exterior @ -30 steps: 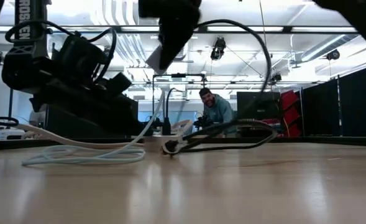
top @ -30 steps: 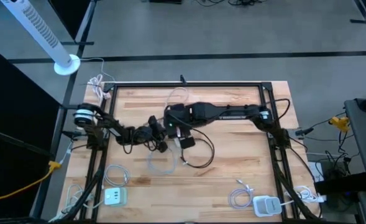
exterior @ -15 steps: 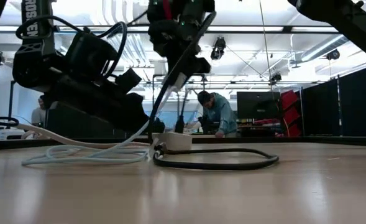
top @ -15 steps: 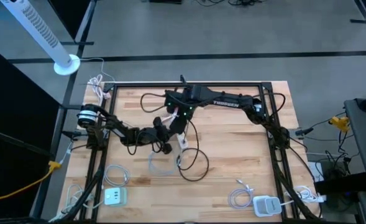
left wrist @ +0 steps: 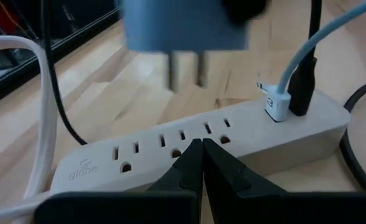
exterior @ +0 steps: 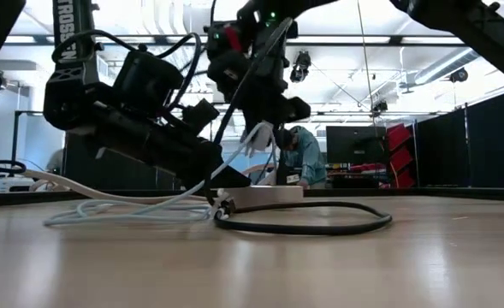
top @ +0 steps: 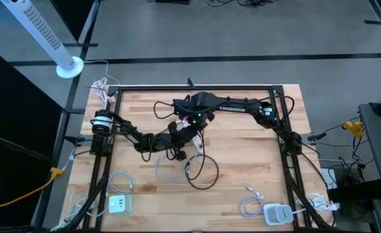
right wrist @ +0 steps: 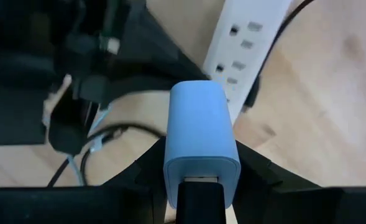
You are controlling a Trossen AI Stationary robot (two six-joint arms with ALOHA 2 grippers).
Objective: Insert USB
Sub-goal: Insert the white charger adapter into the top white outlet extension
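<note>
Right hand (right wrist: pixel 201 186): I have it clamped on the blue charger (right wrist: pixel 200 140), pads (right wrist: pixel 146 169) on its two flat sides; that leaves the prong end free to go down into a socket.
Charger position: it hangs in the air just above the power strip (left wrist: pixel 201 140), not touching it; in the left wrist view its two prongs (left wrist: pixel 186 71) sit over the middle sockets.
Charger heading: prongs point down toward the strip's face, its USB-port end back between my fingers; its long axis runs roughly upright, tilted a little as far as I can judge.
Left hand (left wrist: pixel 200 163): fingertips together, with nothing between them, low in front of the strip's near long side; I judge it is there to brace the strip against sliding when the charger is pushed in; whether it is actually touching I cannot tell.
Strip layout: it lies flat on the desk (top: pixel 242 139), sockets facing up; a white plug (left wrist: pixel 276 102) and a black plug (left wrist: pixel 304 84) already fill one end, so the free sockets are the ones I am over.
Black cable (exterior: pixel 311 224): loops loose on the desk beside the strip, clear of the sockets.
Background: a person (exterior: pixel 301 154) stands far behind the desk.
</note>
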